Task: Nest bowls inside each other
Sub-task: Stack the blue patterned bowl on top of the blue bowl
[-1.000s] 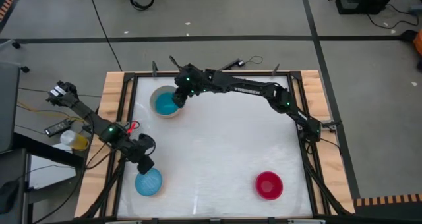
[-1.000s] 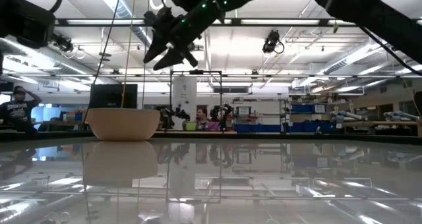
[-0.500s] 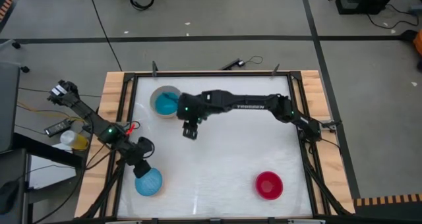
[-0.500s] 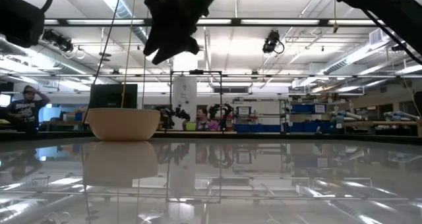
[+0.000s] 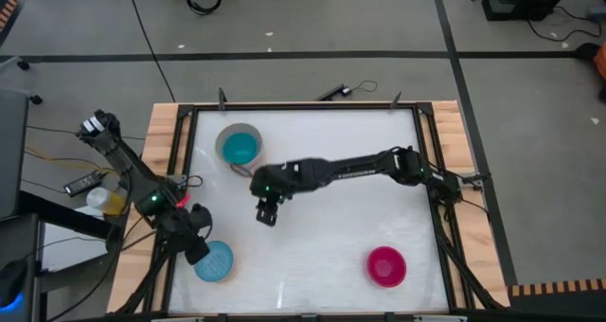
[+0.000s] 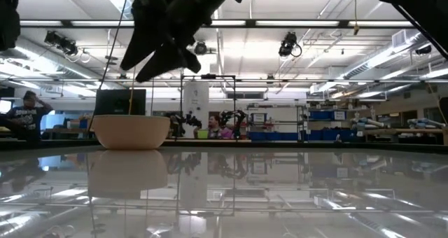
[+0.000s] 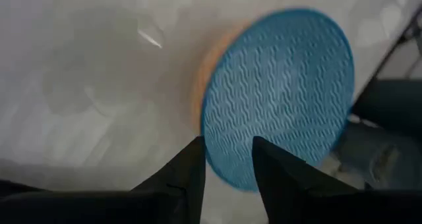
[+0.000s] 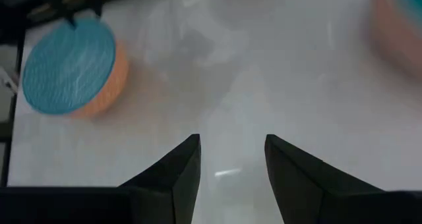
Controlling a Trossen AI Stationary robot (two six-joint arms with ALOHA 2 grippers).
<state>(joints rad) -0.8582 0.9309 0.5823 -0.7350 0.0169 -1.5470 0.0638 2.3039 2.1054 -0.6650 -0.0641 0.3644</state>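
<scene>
A cyan bowl (image 5: 239, 149) sits inside a beige-grey bowl (image 6: 130, 131) at the table's far left. A textured blue bowl (image 5: 215, 261), with a pale orange-pink wall (image 8: 107, 85) showing under it, rests at the near left. A red-magenta bowl (image 5: 386, 265) stands on the table at the near right. My left gripper (image 7: 227, 155) is open at the blue bowl's left edge, its fingers astride the rim. My right gripper (image 8: 231, 151) hangs open above bare table left of centre, between the two left bowls. My left gripper has one finger (image 7: 191, 168) outside the textured blue bowl's rim (image 7: 227, 178) and the other (image 7: 267, 165) over its blue face, coming slanting down from the table's left. I cannot tell whether either finger touches the bowl, which rests on the table.
A wooden frame with dark rails (image 5: 170, 170) borders the white tabletop (image 5: 331, 227). Cables and a yellow object (image 5: 112, 203) lie off the left edge. The right arm (image 5: 350, 168) stretches across the table's middle from the right.
My right gripper has swung from above the cyan bowl toward the table's near edge and a little right, sinking slightly, and now hangs over bare table. My left gripper has moved toward the near edge, onto the textured blue bowl's rim. The bowls have not moved.
</scene>
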